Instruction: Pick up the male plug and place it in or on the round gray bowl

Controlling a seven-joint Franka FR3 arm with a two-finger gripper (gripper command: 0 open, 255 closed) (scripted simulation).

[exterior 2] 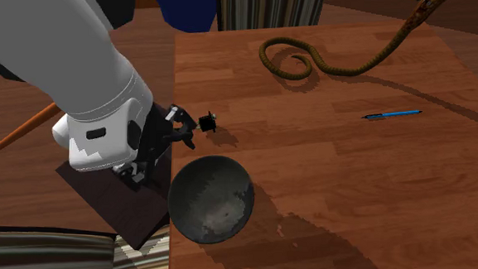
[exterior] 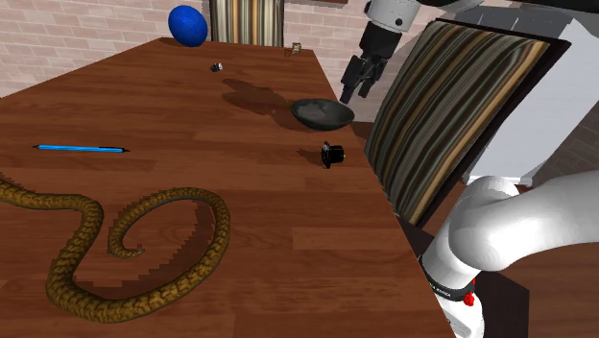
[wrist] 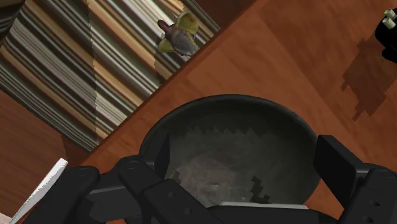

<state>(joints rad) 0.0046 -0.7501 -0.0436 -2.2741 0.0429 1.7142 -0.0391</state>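
The wooden table (exterior: pixel 240 221) carries everything, and the white arm (exterior 2: pixel 75 48) reaches over its edge in the left half of the second exterior view. A striped cushion (exterior: pixel 442 115) leans beside the table in the shoulder view's upper right. The scaly brown coil (exterior: pixel 73 248) sprawls across the lower left, well apart from the work, so it should not get in the way.

The dark round bowl (exterior: pixel 322 115) sits near the table's edge, right of centre. The gripper (exterior: pixel 353 91) hangs just above it, fingers spread and holding nothing; the wrist view looks into the bare bowl between them.

The black plug (exterior: pixel 333 154) lies on the wood just below the bowl in the frame, untouched. The hand appears lined up on the bowl, not the plug, so the pick is not yet done. The blue pen (exterior: pixel 82 148) lies far left.
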